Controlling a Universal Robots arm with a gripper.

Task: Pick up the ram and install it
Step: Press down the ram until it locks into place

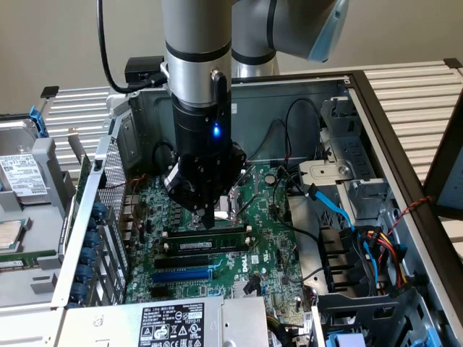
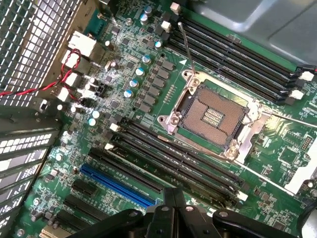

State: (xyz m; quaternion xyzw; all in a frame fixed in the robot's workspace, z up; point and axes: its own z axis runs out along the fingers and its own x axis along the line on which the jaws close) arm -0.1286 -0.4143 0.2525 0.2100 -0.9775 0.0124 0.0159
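Exterior view first, working from its left: you have a metal tray [image 1: 29,275] with a hard drive [image 1: 25,177] lying outside the open computer case [image 1: 376,108], then the perforated rear wall [image 1: 116,181], then the green motherboard [image 1: 271,238]. Over the middle of that board stands your gripper [image 1: 207,217], its fingers clenched together and pointing down at the memory slots.

Right under the fingertips lies the ram [image 1: 208,243], standing on edge in a slot among the black memory slots [image 1: 184,259], its white label strip facing the near side. The closed fingertips sit at or just above its top edge; you cannot tell from here whether they press on it, but they are not gripping it. The stick looks seated or nearly so, level from end to end. Nearer still runs the blue expansion slot [image 1: 181,275], and to the exterior view's right are the drive cage [image 1: 340,188] and a bundle of coloured cables [image 1: 376,246].

Wrist view: you look past the shut fingers [image 2: 171,208] onto the slot bank, with the bare processor socket [image 2: 213,116] beyond.

As for handling, treat the stick as light, thin and stiff, but brittle under twisting. Its faces carry chips and a label, so take it by the long top edge or the short ends, never across the gold contacts. Any push should go straight down, spread along the edge; a skewed load could crack the board or bend the slot latches.
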